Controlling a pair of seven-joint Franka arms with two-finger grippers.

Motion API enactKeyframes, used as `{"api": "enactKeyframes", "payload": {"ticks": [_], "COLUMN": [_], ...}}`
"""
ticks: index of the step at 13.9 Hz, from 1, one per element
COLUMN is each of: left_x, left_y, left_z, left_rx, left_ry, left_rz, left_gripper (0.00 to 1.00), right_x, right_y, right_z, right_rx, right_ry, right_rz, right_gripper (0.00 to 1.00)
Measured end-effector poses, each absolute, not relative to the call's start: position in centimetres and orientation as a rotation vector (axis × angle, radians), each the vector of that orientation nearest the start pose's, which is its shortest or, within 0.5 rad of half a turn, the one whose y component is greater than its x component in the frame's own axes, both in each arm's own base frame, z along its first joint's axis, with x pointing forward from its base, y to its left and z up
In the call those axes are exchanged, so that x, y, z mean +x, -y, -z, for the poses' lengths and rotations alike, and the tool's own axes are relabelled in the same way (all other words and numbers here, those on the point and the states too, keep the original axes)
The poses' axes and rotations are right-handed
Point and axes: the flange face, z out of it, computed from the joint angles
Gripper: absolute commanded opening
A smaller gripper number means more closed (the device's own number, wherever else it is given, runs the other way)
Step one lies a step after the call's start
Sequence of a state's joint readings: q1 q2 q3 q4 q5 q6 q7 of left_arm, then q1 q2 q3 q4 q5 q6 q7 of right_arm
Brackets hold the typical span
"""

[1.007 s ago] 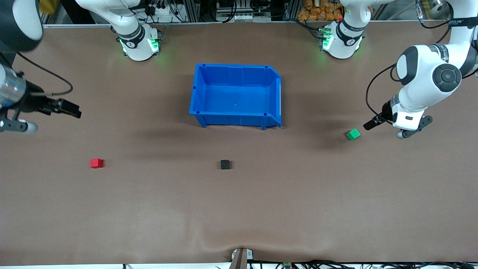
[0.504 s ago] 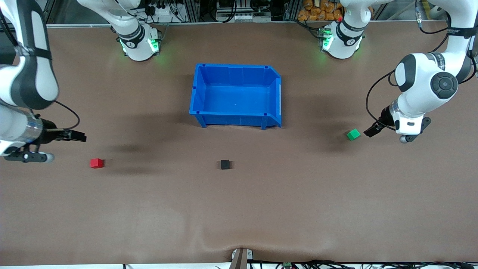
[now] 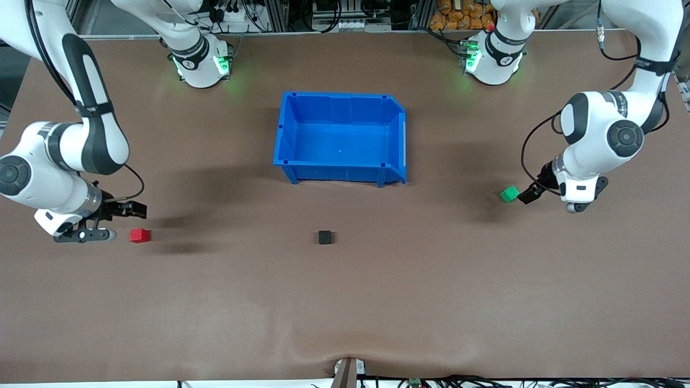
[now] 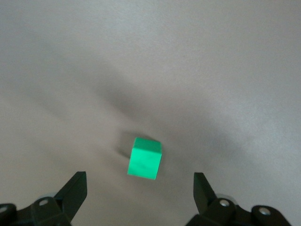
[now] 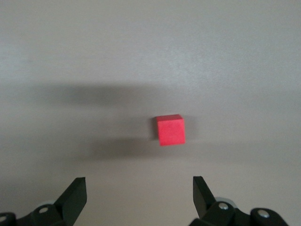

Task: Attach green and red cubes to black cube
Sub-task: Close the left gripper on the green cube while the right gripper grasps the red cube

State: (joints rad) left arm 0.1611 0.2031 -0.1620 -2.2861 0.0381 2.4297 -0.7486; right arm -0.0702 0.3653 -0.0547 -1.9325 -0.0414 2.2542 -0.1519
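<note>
Both arms have swung in toward their cubes over the last second. The left gripper (image 3: 525, 195) now hangs well above the green cube (image 3: 509, 194), at its 3 o'clock in the front view, jaws wide and empty. The right gripper (image 3: 135, 210) has dropped toward the red cube (image 3: 139, 235), at its 10 o'clock, also spread and empty. The black cube (image 3: 324, 237) sits untouched between them, at 6 o'clock from the bin (image 3: 280, 129). Both grasps look imminent; nothing is joined yet.
</note>
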Motion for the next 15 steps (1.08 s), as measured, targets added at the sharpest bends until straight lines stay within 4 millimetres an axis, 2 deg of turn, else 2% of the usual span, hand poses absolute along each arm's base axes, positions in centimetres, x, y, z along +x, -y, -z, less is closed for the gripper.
{"api": "enactKeyframes", "payload": {"ticks": [3, 4, 6, 13, 15], "left_x": [52.6, 52.5, 52.4, 52.3, 52.3], "left_y": [0.3, 0.4, 0.5, 0.8, 0.9], "left_z": [-23.3, -22.7, -21.6, -19.2, -19.0], "left_rx": [-2.947, -2.949, -2.950, -2.965, -2.965], "left_ry": [1.043, 1.007, 0.935, 0.895, 0.888], "left_rz": [-0.096, -0.104, -0.109, -0.107, -0.112], "left_gripper": [0.99, 0.93, 0.89, 0.82, 0.75], "right_x": [60.7, 60.6, 60.2, 59.4, 59.2], "right_y": [9.0, 9.1, 9.7, 12.8, 13.0], "right_z": [-27.0, -26.6, -25.6, -21.6, -21.1], "right_rx": [-3.179, -3.178, -3.173, -3.172, -3.174], "right_ry": [0.071, 0.069, 0.052, -0.025, -0.029], "right_rz": [-0.129, -0.141, -0.174, -0.170, -0.157], "right_gripper": [1.00, 1.00, 1.00, 1.00, 1.00]}}
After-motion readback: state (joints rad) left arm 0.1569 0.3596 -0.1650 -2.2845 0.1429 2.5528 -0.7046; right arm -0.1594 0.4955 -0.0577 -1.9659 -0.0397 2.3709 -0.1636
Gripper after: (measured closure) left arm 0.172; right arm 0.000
